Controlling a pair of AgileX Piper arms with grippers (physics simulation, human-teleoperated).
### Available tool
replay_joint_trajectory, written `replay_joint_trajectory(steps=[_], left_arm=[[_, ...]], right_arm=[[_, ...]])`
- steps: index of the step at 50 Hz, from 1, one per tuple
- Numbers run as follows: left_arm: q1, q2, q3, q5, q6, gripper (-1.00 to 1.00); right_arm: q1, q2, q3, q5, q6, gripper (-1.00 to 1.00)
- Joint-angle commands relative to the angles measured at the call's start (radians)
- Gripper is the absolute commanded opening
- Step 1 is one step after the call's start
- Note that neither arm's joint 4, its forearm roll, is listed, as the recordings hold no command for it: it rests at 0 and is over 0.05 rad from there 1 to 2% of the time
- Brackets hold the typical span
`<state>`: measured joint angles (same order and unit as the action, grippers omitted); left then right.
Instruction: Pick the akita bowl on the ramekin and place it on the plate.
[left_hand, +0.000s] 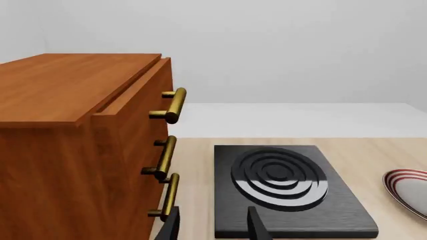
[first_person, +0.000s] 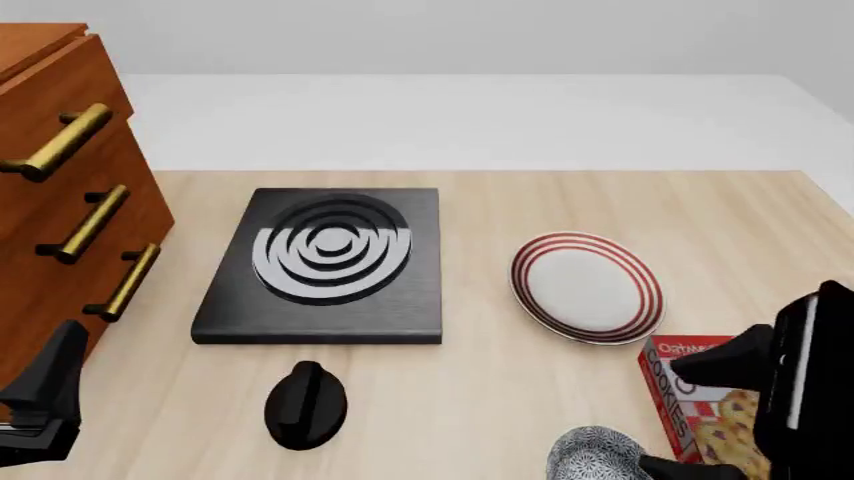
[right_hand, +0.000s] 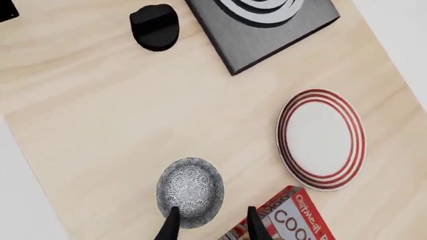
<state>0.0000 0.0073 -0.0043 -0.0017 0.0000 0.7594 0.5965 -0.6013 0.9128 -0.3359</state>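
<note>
The akita bowl (right_hand: 190, 192) is speckled grey and stands upright at the table's near edge, low in the front view (first_person: 598, 455). The ramekin is hidden. The plate (right_hand: 321, 140), white with red rings, lies flat on the table beyond the bowl (first_person: 587, 285). My right gripper (right_hand: 212, 226) is open above the bowl's side toward the cookie box. One finger (right_hand: 170, 225) is over the bowl's rim and the other is beside the box. It holds nothing. My left gripper (left_hand: 213, 227) is open and empty, near the cabinet at the front left (first_person: 43, 400).
A wooden cabinet (first_person: 54, 190) with brass handles fills the left side. A black square burner (first_person: 327, 262) with grey rings lies mid-table, with a black knob (first_person: 307, 402) in front of it. A red cookie box (first_person: 701, 400) lies just right of the bowl.
</note>
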Motion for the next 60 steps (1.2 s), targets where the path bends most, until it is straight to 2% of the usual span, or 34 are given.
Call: replay_joint_trajectory(steps=[1,5,11,20,24,27,32,35,60], left_arm=[[0.000,0.000,0.000,0.000,0.000,1.00],[0.000,0.000,0.000,0.000,0.000,1.00],[0.000,0.000,0.000,0.000,0.000,1.00],[0.000,0.000,0.000,0.000,0.000,1.00],[0.000,0.000,0.000,0.000,0.000,1.00],[0.000,0.000,0.000,0.000,0.000,1.00],[0.000,0.000,0.000,0.000,0.000,1.00],[0.000,0.000,0.000,0.000,0.000,1.00],[0.000,0.000,0.000,0.000,0.000,1.00]], right_arm=[[0.063,0.108,0.038,-0.017,-0.012,1.00],[0.092,0.138,0.044,-0.030,-0.022,1.00],[0.144,0.205,0.078,-0.088,0.020,1.00],[0.178,0.247,0.070,-0.101,0.036,1.00],[0.187,0.261,0.089,-0.128,0.047,1.00],[0.142,0.239,0.121,-0.143,0.000,1.00],[0.194,0.297,0.146,-0.202,0.047,1.00],[0.162,0.280,0.169,-0.210,0.014,1.00],[0.230,0.361,0.199,-0.284,0.081,1.00]])
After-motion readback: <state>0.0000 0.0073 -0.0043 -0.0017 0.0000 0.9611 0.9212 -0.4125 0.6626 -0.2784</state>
